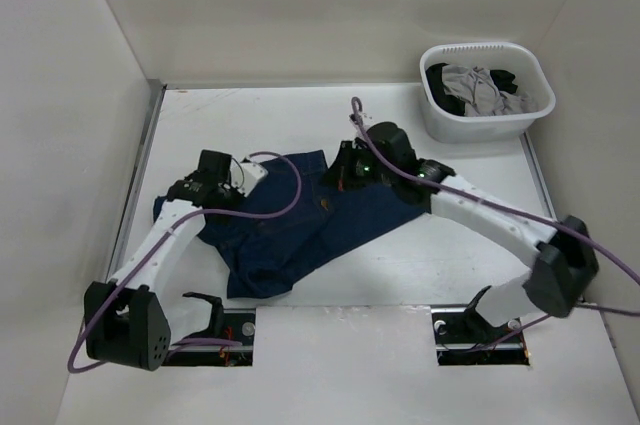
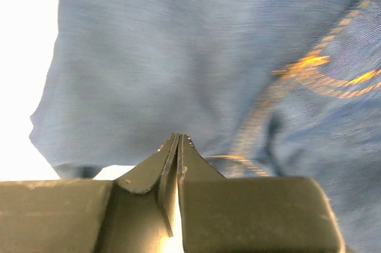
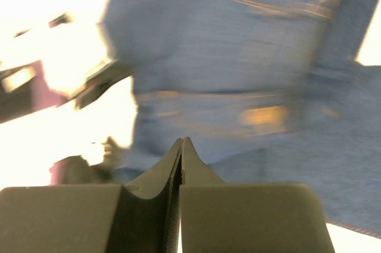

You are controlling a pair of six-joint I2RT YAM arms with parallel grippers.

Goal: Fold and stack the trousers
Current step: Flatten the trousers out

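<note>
- Top view: the trousers (image 1: 290, 225) lie on the counter (image 1: 420, 265), in the middle and a bit toward the left edge. They are spread out in a crooked, lumpy shape, and some cloth looks laid over other cloth.
- Top view: the left claw (image 1: 183, 191) is down at the left side of the trousers. The right claw (image 1: 345, 170) is raised above their far edge, near the middle. A white basket (image 1: 470, 125) sits in the far right corner of the counter with grey and black clothes (image 1: 480, 85) in it.
- Left wrist view: the left claw (image 2: 177, 138) is clenched tight, with its tips right at the blue cloth. Orange stitching (image 2: 306, 61) curves off to the right. I cannot tell if any cloth is caught between the fingers.
- Right wrist view: the right claw (image 3: 181, 141) is clenched tight too, with its tips well above the blue cloth. The picture is blurry, so I cannot tell if it has hold of any cloth.
- How far along: I think the job is only partly done. The trousers are not a neat, flat bundle yet, so there is more folding to do. I see no tidy pile, so the stacking is left as well.
</note>
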